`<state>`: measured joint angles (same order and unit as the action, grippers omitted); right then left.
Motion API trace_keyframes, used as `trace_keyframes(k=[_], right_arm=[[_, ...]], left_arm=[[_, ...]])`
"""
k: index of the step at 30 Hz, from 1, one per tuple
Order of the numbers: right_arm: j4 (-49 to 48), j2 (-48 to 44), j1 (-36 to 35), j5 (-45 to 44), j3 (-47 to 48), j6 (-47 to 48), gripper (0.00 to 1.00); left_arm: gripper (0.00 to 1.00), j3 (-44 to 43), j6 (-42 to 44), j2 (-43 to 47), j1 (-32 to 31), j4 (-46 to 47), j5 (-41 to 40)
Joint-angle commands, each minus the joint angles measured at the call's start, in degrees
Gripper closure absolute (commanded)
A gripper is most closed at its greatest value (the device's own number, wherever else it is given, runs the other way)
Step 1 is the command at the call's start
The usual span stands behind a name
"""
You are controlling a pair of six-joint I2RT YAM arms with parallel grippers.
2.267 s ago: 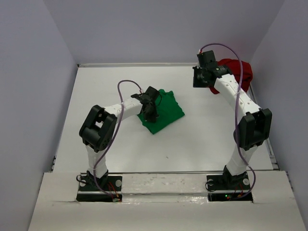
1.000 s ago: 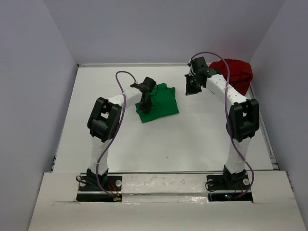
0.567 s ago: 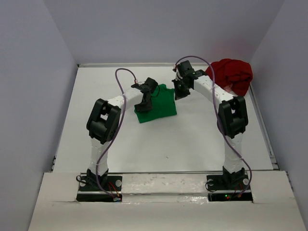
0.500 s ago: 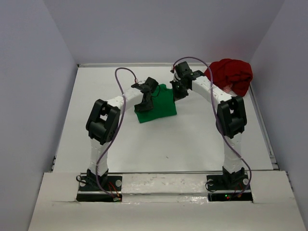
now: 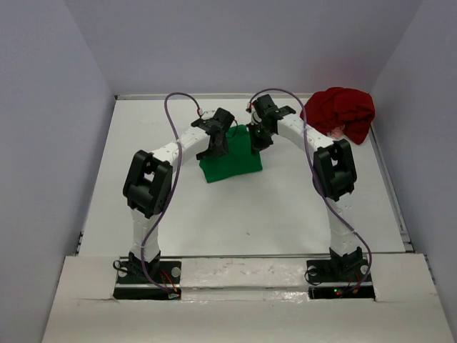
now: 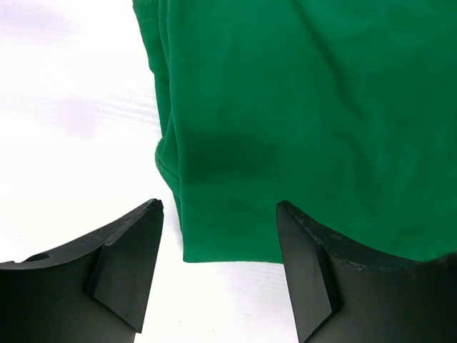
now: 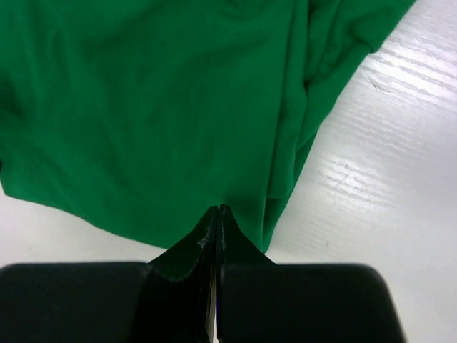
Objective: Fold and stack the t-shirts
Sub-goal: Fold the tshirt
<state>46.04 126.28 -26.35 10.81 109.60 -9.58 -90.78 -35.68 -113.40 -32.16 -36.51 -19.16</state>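
A bright green t-shirt (image 5: 232,162) lies folded into a small rectangle at the middle of the white table. My left gripper (image 5: 213,147) hovers over its left edge, open, and the shirt's near corner (image 6: 214,243) shows between the fingers (image 6: 136,250) with nothing gripped. My right gripper (image 5: 255,143) is at the shirt's right edge, shut, its closed tips (image 7: 218,211) pointing down over the green cloth (image 7: 143,121); no cloth shows between the jaws. The dark red t-shirt (image 5: 344,111) sits crumpled in a heap at the back right corner.
The white table (image 5: 285,207) is boxed in by pale walls at the left, back and right. Both arm bases stand on the near ledge (image 5: 243,275). Purple cables loop above each arm.
My left gripper has opened and let go of the green shirt. The right arm has swung left, away from the red shirt, to the green shirt's right edge.
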Motion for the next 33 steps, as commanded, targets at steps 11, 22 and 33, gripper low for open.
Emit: trace_keyframes(k=[11, 22, 33], right_arm=[[-0.6, 3.4, -0.6, -2.0, 1.4, 0.1, 1.0], [-4.8, -3.8, -3.0, -3.9, -10.6, -2.7, 1.0], [-7.4, -7.4, -6.7, -4.9, -17.6, -4.9, 1.0]], left_arm=[[0.26, -8.0, 1.5, 2.5, 3.9, -3.2, -1.5], [0.26, -6.5, 1.6, -1.0, 9.1, -3.7, 0.8], [0.27, -1.4, 2.6, 2.4, 12.0, -1.4, 3.6]])
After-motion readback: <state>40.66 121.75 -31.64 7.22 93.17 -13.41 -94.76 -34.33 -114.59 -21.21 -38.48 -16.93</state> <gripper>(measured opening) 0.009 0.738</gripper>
